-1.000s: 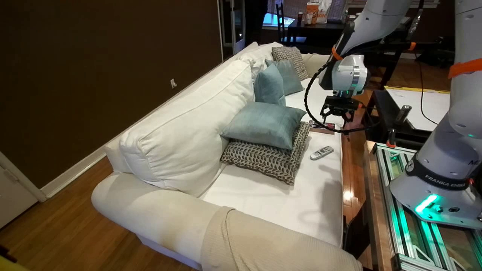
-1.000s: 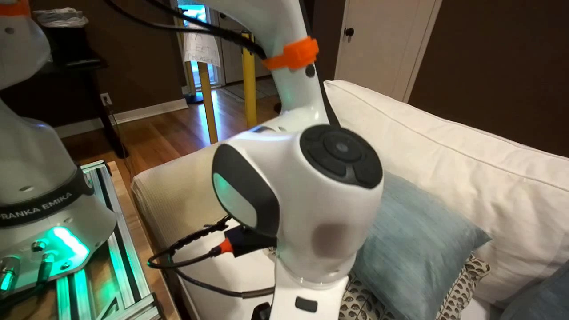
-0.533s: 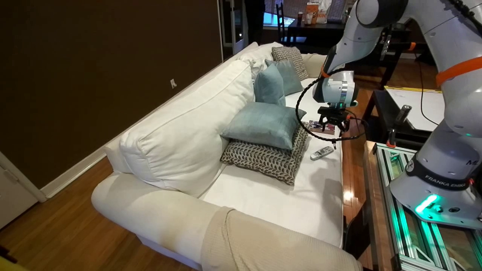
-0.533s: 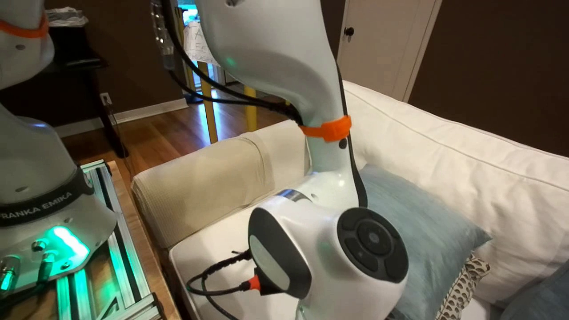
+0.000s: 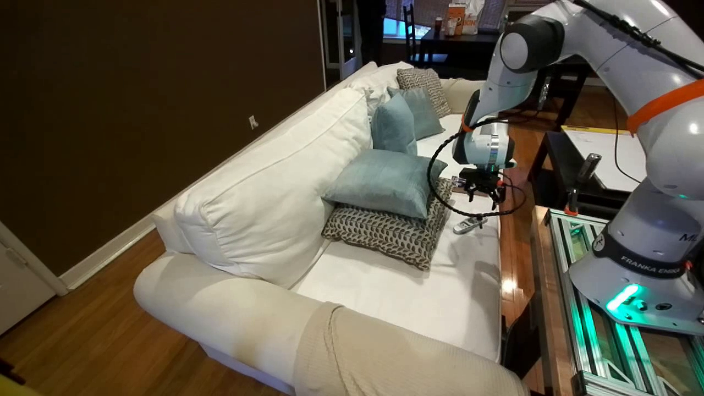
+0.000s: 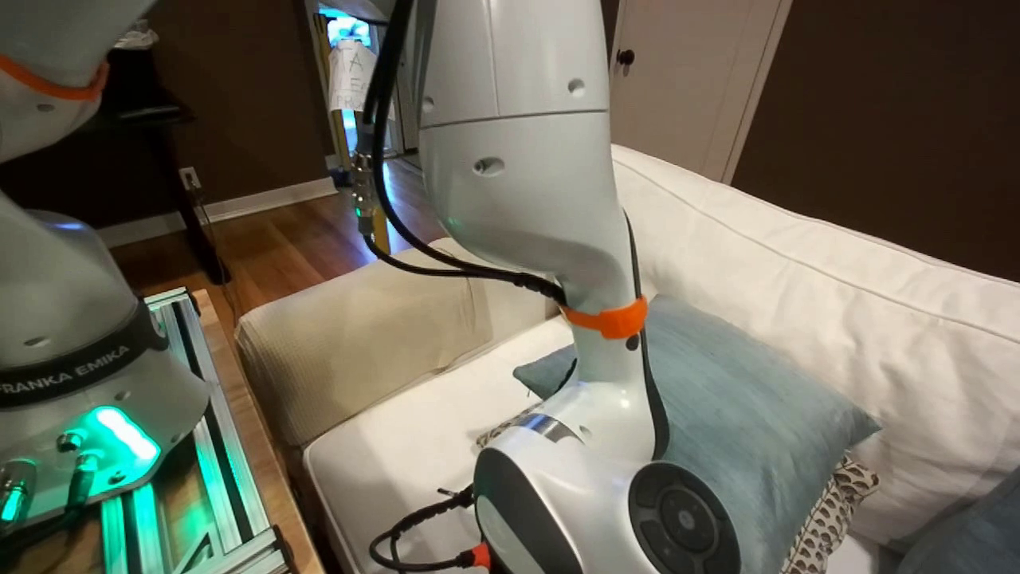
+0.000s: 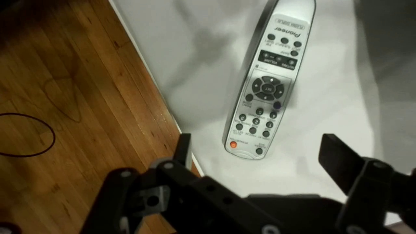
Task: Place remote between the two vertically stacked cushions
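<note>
The pale grey remote (image 5: 465,226) lies flat on the white sofa seat, beside the stacked cushions. It fills the upper middle of the wrist view (image 7: 267,87), its lower end nearest my fingers. My gripper (image 5: 485,201) is open and empty above the seat, just above and behind the remote in that exterior view. In the wrist view my fingertips (image 7: 255,144) stand wide apart either side of the line of the remote's near end. The light-blue cushion (image 5: 382,181) lies on the patterned black-and-white cushion (image 5: 379,236). Both cushions also show in an exterior view, partly behind my arm: blue (image 6: 749,414), patterned (image 6: 833,510).
The sofa's front edge (image 7: 152,79) drops to the wooden floor (image 7: 81,97). A dark reddish booklet (image 5: 457,182) lies behind my gripper. Big white back cushions (image 5: 264,192), another blue cushion (image 5: 393,125) and the sofa arm (image 5: 396,352) surround the seat. My cable (image 5: 440,203) loops beside the gripper.
My arm has moved down and left in an exterior view, bringing the open gripper lower and nearer the remote. The remote and cushions have not moved.
</note>
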Tool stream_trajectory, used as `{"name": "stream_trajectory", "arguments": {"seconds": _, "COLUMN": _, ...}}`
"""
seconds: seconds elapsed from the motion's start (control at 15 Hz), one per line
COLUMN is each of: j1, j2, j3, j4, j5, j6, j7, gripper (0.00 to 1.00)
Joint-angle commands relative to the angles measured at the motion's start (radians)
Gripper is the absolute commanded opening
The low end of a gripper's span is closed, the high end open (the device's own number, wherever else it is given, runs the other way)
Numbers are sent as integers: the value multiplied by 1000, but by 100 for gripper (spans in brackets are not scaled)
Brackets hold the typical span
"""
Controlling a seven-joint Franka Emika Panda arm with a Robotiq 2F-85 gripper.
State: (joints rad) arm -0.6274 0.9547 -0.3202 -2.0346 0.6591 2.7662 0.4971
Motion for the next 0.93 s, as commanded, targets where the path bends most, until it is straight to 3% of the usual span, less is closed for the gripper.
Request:
{"name": "stream_trajectory", "arguments": {"seconds": 0.0, "j1": -11, "j2": 91, "j3": 19, "j4": 88, "j5": 36, "j6": 6, "j7": 30, "gripper": 100}}
{"name": "stream_trajectory", "arguments": {"seconds": 0.33, "j1": -28, "j2": 162, "j3": 65, "j4": 158, "j5": 79, "j6": 24, "j7": 2, "gripper": 100}}
{"name": "stream_trajectory", "arguments": {"seconds": 0.87, "j1": -3, "j2": 229, "j3": 34, "j4": 213, "j5": 86, "j6": 24, "j7": 27, "gripper": 100}}
